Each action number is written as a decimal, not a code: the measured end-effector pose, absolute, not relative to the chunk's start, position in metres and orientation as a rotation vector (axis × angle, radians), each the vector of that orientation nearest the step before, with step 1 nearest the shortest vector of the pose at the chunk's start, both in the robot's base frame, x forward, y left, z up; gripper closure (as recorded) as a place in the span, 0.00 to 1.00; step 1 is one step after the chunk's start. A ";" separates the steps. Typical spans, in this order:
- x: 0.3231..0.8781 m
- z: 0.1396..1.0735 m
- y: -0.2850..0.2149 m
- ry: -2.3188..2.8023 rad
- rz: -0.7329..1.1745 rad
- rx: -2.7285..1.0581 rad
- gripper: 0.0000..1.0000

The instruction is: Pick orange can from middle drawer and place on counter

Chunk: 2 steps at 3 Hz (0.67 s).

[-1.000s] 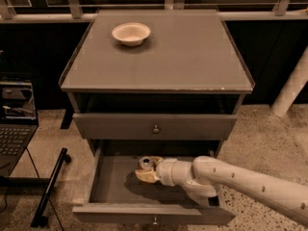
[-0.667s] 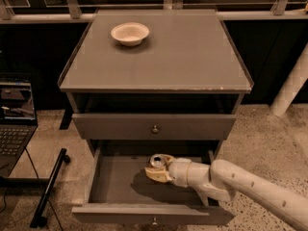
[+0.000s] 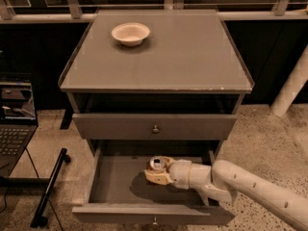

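The middle drawer (image 3: 115, 186) is pulled open below the shut knobbed drawer (image 3: 155, 127). Inside it stands the orange can (image 3: 157, 164), upright, its silver lid showing. My gripper (image 3: 157, 171) reaches in from the right on a white arm and its pale fingers (image 3: 155, 177) wrap around the can, shut on it, above the drawer floor. The can's body is mostly hidden by the fingers. The counter (image 3: 187, 57) is the broad grey top of the cabinet, above.
A white bowl (image 3: 130, 33) sits at the counter's back left. A laptop (image 3: 14, 124) is on a stand at the left, with a black bar (image 3: 48, 186) on the floor. A white post (image 3: 291, 88) stands at the right.
My gripper with the can has moved right inside the drawer, from left of centre toward the middle, and sits slightly higher.
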<state>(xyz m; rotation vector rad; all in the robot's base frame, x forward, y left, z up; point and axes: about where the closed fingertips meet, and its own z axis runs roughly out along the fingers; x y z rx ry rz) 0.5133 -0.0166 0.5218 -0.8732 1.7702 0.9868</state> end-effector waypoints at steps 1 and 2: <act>0.514 0.543 -0.015 1.697 1.023 -0.893 1.00; 0.503 0.600 -0.024 1.551 1.010 -0.958 1.00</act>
